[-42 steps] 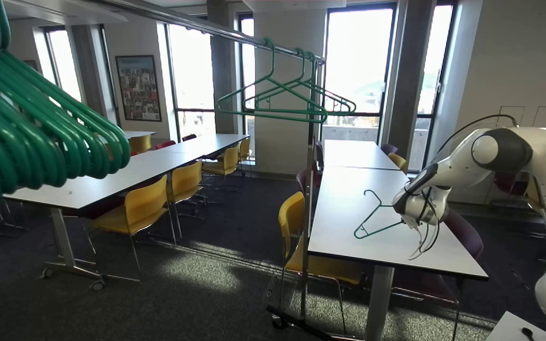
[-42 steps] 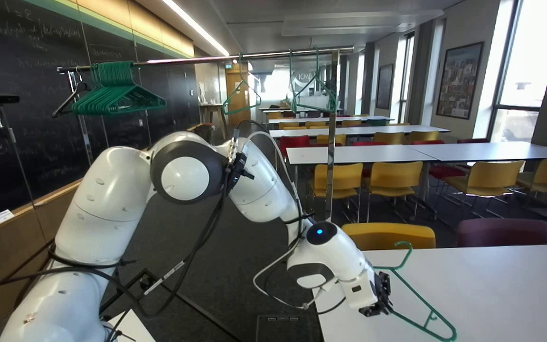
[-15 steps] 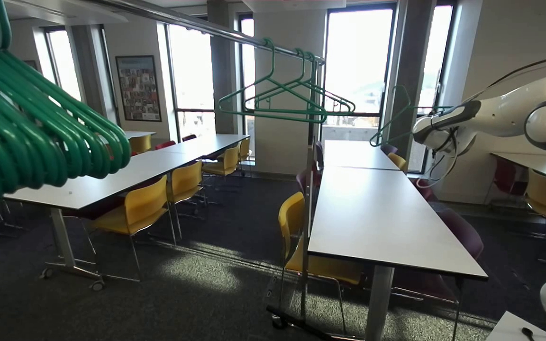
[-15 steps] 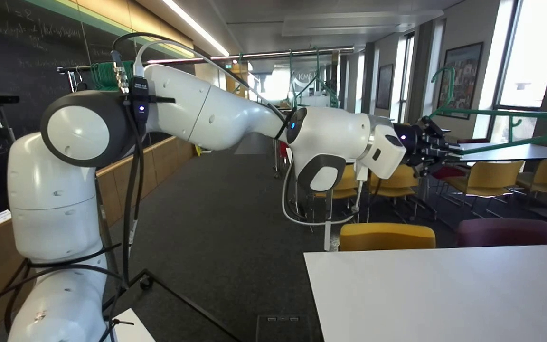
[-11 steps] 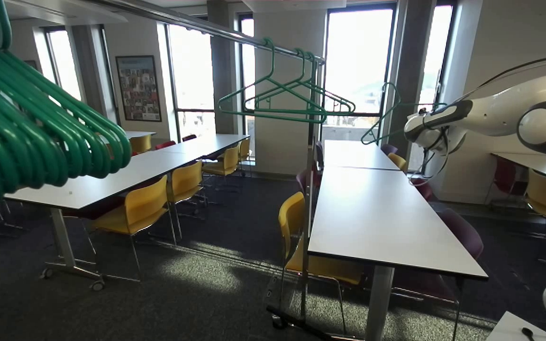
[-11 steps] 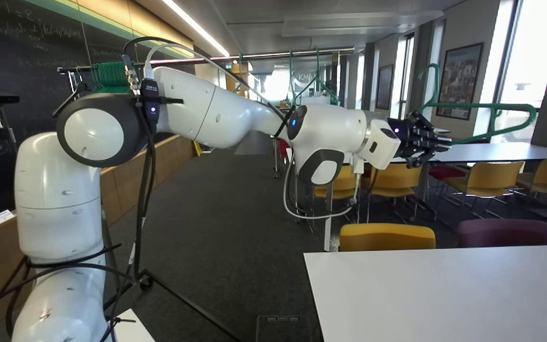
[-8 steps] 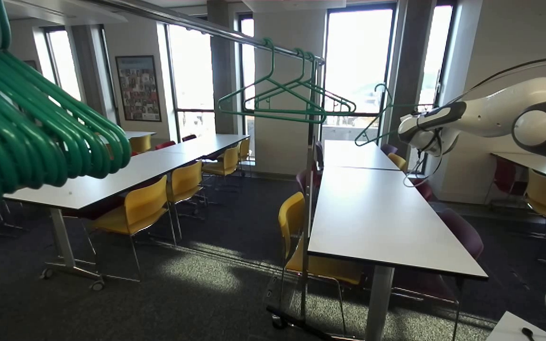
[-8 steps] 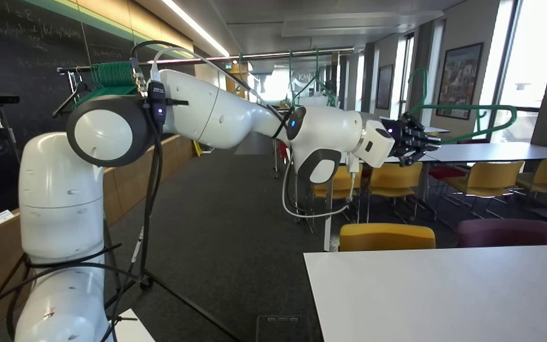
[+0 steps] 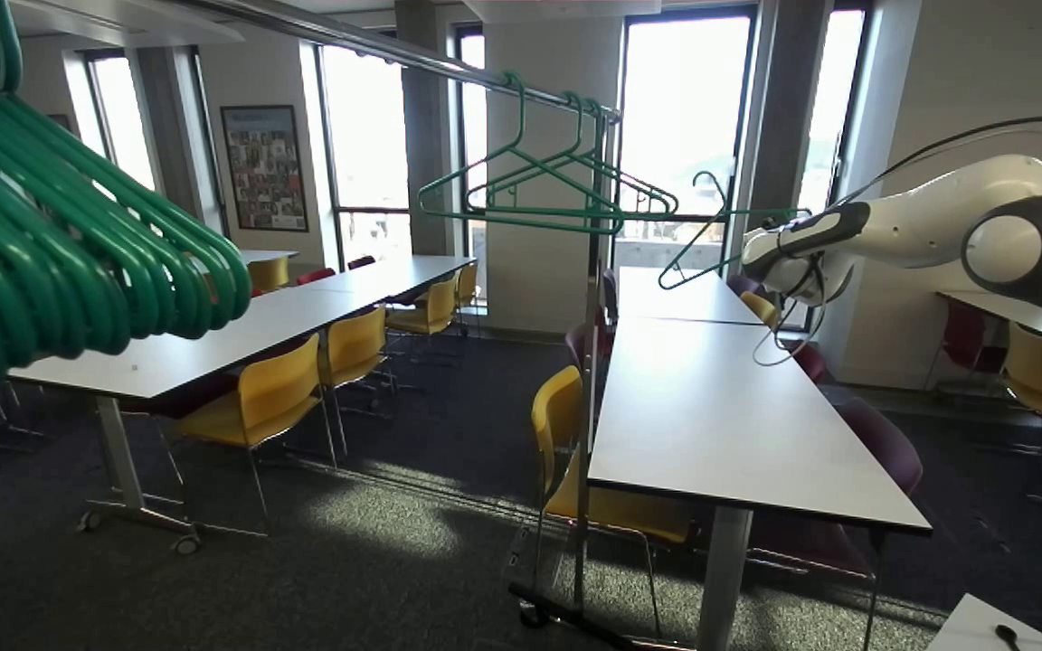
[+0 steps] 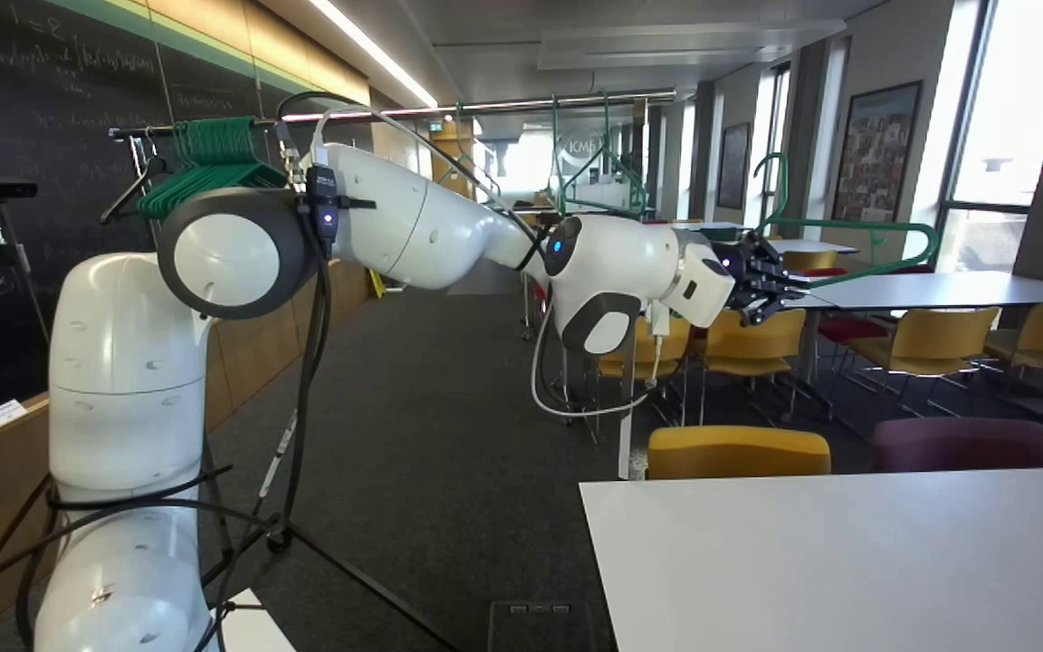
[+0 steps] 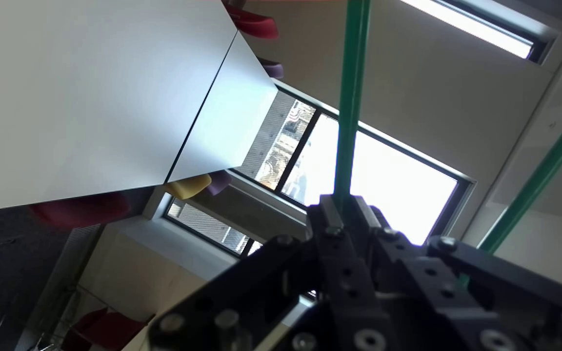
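Note:
A green plastic hanger [image 11: 349, 107] is pinched by one of its bars between the fingertips of my gripper [image 11: 347, 207]. The jaws are nearly together, with only the bar's thickness between them. In an exterior view the hanger [image 10: 856, 223] sticks out sideways from the black gripper [image 10: 793, 288], its hook pointing up. It is held in the air, well above the white table [image 10: 847, 561]. The same hanger [image 9: 761, 212] shows in front of the windows, where the arm's wrist hides the gripper. Similar green hangers [image 9: 521, 221] hang at the rail's end, left of the held one.
A metal rail [image 9: 412, 60] runs across the top on a post [image 9: 586, 398]. A dense bunch of green hangers [image 10: 214, 163] and a black hanger [image 10: 128, 195] hang at its far end. A yellow chair [image 10: 739, 453] and a purple chair [image 10: 962, 444] stand against the table.
The hanger was low over the table, in the gripper, and has since been raised. Over the last second, arm and hanger have shifted left and slightly down in both exterior views, toward the rack there.

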Motion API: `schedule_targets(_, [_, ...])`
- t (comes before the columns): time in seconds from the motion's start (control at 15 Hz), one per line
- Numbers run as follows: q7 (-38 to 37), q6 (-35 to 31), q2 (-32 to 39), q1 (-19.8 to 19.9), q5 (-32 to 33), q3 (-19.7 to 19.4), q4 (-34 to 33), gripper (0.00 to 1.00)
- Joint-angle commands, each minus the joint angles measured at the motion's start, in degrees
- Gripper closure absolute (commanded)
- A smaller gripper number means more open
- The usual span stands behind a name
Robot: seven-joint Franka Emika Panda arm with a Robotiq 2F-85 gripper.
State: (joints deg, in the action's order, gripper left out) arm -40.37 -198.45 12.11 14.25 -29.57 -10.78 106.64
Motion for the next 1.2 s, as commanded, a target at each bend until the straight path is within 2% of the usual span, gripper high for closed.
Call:
schedule_targets(0.0, [0.0,0.0,0.17,0.01,0.0,0.0,0.0,0.9])
schedule_targets(0.53, [0.0,0.0,0.35,0.04,0.0,-0.05,0.0,0.9])
schedule_targets(0.6, [0.0,0.0,0.35,0.04,0.0,-0.05,0.0,0.97])
schedule_targets(0.73, [1.47,0.08,0.65,-0.07,-1.26,0.29,-0.8,0.97])
schedule_targets(0.93, [0.23,0.01,0.41,-0.61,0.94,0.29,-0.83,0.97])
schedule_targets(1.13, [2.55,0.13,0.35,-1.3,0.42,0.87,-3.7,0.97])
